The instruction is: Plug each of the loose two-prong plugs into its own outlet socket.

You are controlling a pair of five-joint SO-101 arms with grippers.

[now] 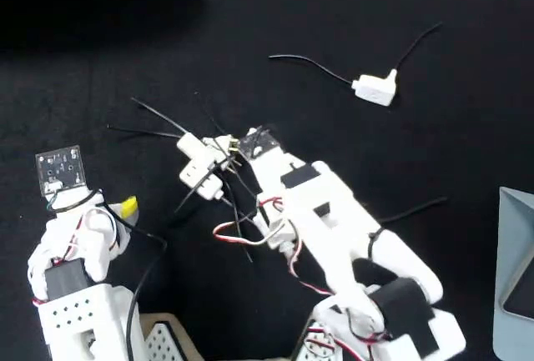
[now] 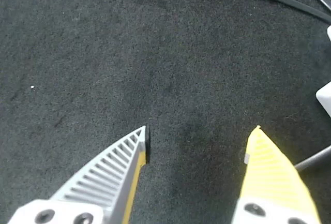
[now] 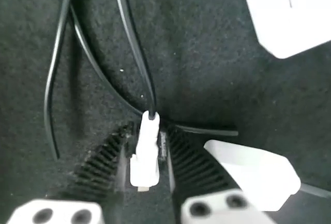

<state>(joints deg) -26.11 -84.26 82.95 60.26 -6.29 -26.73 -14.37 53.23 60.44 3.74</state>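
From above, the right pincer (image 1: 242, 146) sat at a cluster of white blocks (image 1: 200, 165) near the middle of the surface (image 1: 417, 11). A lone white block (image 1: 375, 88) lay toward the far right corner.

At the left wrist, the left pincer (image 2: 199, 136) gaped wide above the black surface.

At the right wrist, the right pincer was clamped on a white plug (image 3: 146, 157).

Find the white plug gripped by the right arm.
In the right wrist view, the white plug sits clamped in the right end effector, beside a white block.
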